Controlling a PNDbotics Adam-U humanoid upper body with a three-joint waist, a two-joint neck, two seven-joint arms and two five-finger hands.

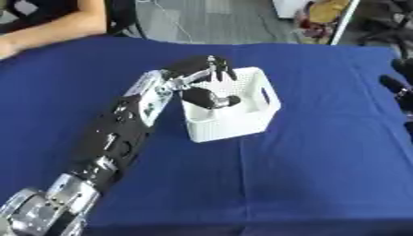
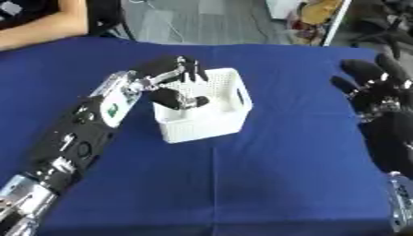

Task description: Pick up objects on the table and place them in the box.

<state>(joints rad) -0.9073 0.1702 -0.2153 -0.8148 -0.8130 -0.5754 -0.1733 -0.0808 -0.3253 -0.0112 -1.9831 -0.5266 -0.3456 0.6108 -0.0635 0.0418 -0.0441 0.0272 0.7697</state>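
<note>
A blue cloth covers the counter (image 1: 322,152), with grey floor and clutter beyond its far edge. The white perforated box (image 1: 242,120) sits near the middle, and the left hand (image 1: 202,80) hangs over its open top, thumb dipped inside and fingers (image 1: 219,64) curled above the far-left rim. Whether those fingers hold an object cannot be told; nothing distinct shows between them, and no loose object shows anywhere on the cloth around them. The right hand (image 2: 373,87) rests well to the right of the box, fingers up and relaxed.

The main risk is the box itself: the thumb sits just inside the near-left wall, so lifting out at an angle could snag the rim and drag or tip the light box. If something small is held, releasing it too near the rim could drop it outside.
</note>
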